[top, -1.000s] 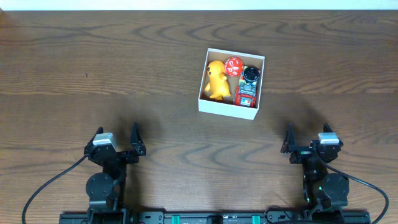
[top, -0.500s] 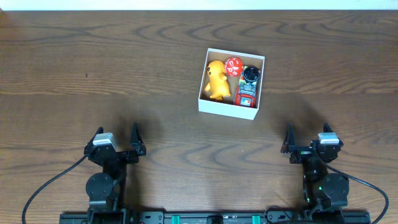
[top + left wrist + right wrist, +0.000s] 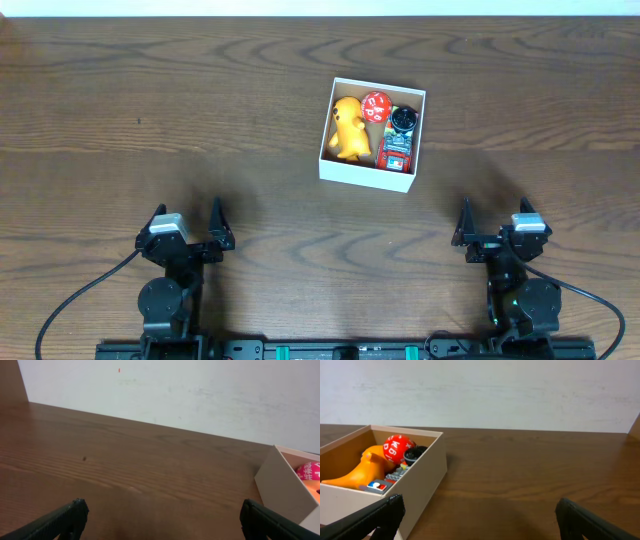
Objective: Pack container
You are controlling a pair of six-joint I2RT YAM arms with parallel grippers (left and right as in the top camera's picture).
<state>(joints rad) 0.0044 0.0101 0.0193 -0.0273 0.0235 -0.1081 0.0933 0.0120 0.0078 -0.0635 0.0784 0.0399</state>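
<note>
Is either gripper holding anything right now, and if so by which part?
Nothing is held. The left gripper and the right gripper both stand open and empty, well apart from the container.

Matt cardboard container (image 3: 340, 168) on dark wood-grain table (image 3: 150, 110)

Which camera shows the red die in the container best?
Right wrist: the red die is close, its white numerals showing, in the container. Overhead shows it whole but small. Left wrist catches only a sliver at the frame edge.
</note>
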